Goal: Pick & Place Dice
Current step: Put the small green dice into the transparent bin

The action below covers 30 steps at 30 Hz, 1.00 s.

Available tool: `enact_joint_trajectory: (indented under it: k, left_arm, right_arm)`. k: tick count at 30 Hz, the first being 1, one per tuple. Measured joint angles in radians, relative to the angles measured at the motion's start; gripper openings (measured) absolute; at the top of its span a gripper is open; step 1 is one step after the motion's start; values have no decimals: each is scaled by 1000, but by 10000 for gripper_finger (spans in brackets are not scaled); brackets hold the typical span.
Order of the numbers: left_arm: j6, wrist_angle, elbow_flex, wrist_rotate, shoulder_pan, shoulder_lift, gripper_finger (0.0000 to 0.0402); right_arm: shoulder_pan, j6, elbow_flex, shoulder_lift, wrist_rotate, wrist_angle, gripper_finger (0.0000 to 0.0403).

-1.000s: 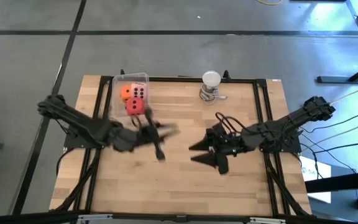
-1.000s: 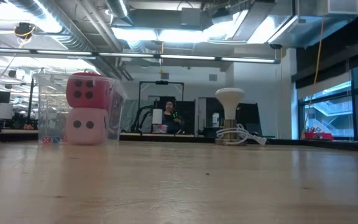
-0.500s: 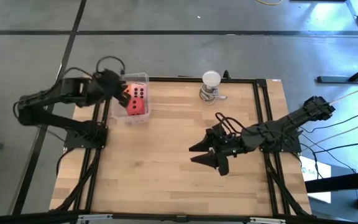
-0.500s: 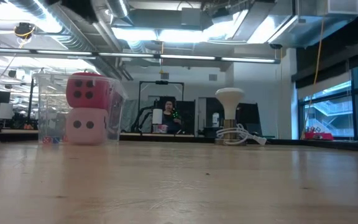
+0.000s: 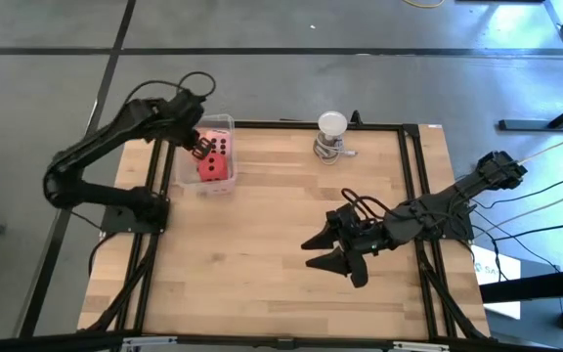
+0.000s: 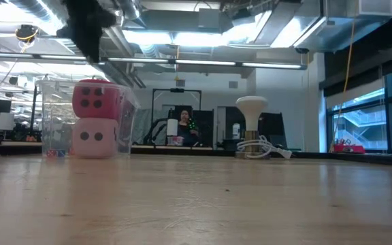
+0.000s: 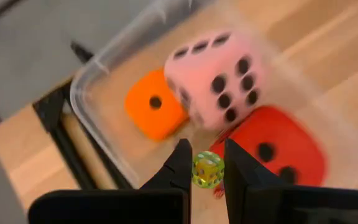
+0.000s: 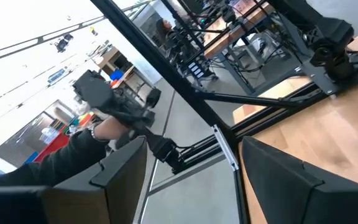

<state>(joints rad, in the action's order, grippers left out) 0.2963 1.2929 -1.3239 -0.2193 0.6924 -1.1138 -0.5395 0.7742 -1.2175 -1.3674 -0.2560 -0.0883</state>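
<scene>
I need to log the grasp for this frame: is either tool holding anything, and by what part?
The left tool pinches a small yellow-green die by two opposite faces, above the clear container. The right tool stands open over the table, holding nothing.

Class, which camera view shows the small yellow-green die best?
The left wrist view: the small yellow-green translucent die sits pinched in the left claw, above the clear plastic bin. High view: the arm hides it. Low and right wrist views: not visible.

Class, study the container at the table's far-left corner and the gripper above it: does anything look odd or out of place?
Yes. The left gripper, above the clear container, is shut on a tiny yellow-green die, dwarfed by the orange, pink and red dice inside.
</scene>
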Motion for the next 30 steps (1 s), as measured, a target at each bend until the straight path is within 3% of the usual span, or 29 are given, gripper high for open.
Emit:
enact_joint_trajectory:
  k: [5, 9, 30]
  left_arm:
    - [-75, 95, 0, 22, 93, -101, 26]
    - [-137, 127, 0, 123, 135, -158, 26]
    - [-198, 178, 0, 145, 137, -220, 27]
  right_arm:
    - [-19, 1, 0, 0, -20, 0, 261]
    - [-31, 2, 0, 0, -21, 0, 261]
    - [-34, 0, 0, 0, -25, 0, 261]
